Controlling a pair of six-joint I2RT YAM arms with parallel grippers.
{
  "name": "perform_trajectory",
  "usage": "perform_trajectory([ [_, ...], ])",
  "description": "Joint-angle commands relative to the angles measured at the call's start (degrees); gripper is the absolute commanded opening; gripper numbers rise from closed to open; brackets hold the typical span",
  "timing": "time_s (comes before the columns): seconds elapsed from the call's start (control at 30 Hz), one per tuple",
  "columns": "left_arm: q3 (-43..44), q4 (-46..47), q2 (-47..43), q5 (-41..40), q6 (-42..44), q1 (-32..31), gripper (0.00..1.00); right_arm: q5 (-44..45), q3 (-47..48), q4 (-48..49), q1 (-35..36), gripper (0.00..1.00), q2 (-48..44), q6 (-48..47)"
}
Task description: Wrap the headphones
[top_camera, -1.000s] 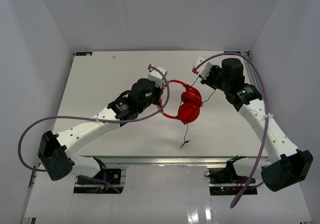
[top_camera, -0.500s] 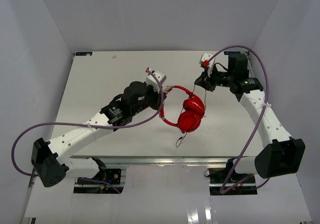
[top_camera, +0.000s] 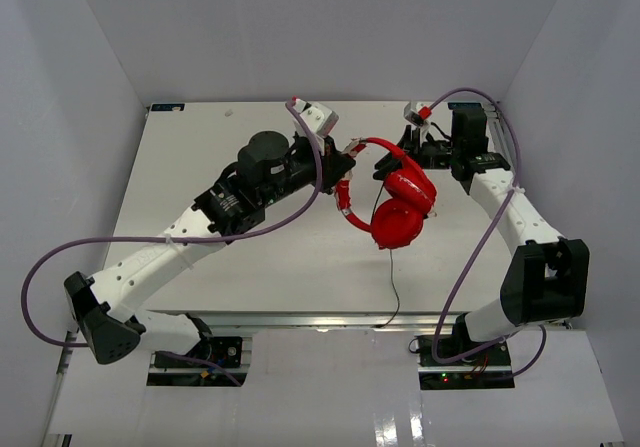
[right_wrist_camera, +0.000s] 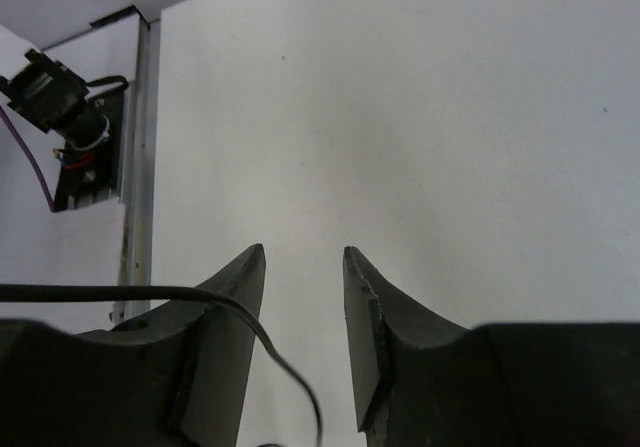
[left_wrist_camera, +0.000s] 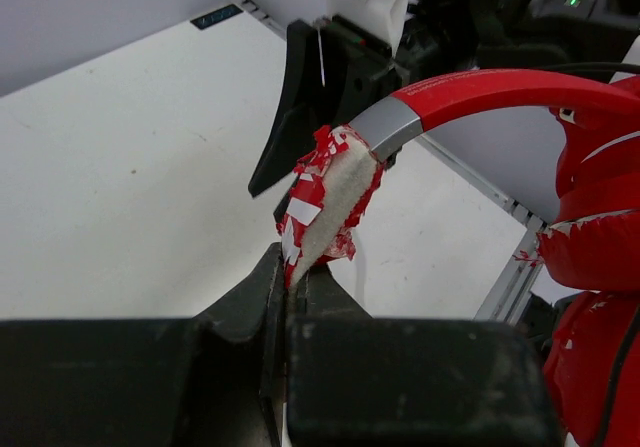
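The red headphones (top_camera: pixel 400 210) hang in the air over the middle of the table, cups lowest. My left gripper (top_camera: pixel 345 164) is shut on the red-and-white padded end of the headband (left_wrist_camera: pixel 325 202); the jaws (left_wrist_camera: pixel 290 272) pinch it tight. The red cups (left_wrist_camera: pixel 600 257) show at the right of the left wrist view. The thin black cable (top_camera: pixel 395 277) hangs from the cups down past the table's front edge. My right gripper (top_camera: pixel 415 154) sits just right of the headband, open. In the right wrist view its jaws (right_wrist_camera: pixel 300 252) hold nothing; the cable (right_wrist_camera: pixel 110 291) crosses its left finger.
The white table (top_camera: pixel 230 257) is walled on three sides. Its front metal rail (top_camera: pixel 300 317) runs along the near edge. Thick purple robot cables (top_camera: pixel 300 222) loop beside both arms. The right arm's black wrist (left_wrist_camera: pixel 330 77) is close behind the headband in the left wrist view.
My left gripper has lifted the headphones up and toward the back right. The cable now hangs straight down over the front edge. The right arm has moved left and turned toward the headband.
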Motion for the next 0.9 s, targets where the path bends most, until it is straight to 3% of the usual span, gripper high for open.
perform_trajectory([
  [0.0,6.6,2.9,0.9,0.2,-2.3,-0.1,0.00,-8.1,-5.1,18.2,-0.2,0.45,-0.2,14.9],
  [0.13,9.2,3.2,1.7,-1.2,-3.6,-0.2,0.00,-9.3,-8.9,27.2,-0.1,0.46,-1.2,22.9],
  [0.37,15.5,3.6,2.7,-8.3,-5.7,-0.1,0.00,-8.2,-13.3,28.5,1.4,0.45,-1.7,22.6],
  [0.63,20.4,4.6,3.0,-25.2,-7.1,-0.1,0.00,-7.4,-18.2,29.4,1.9,0.45,-4.9,22.1],
  [0.87,22.1,6.1,3.9,-31.7,-5.6,-0.1,0.00,-6.3,-20.8,29.2,2.6,0.45,-7.3,22.2],
])
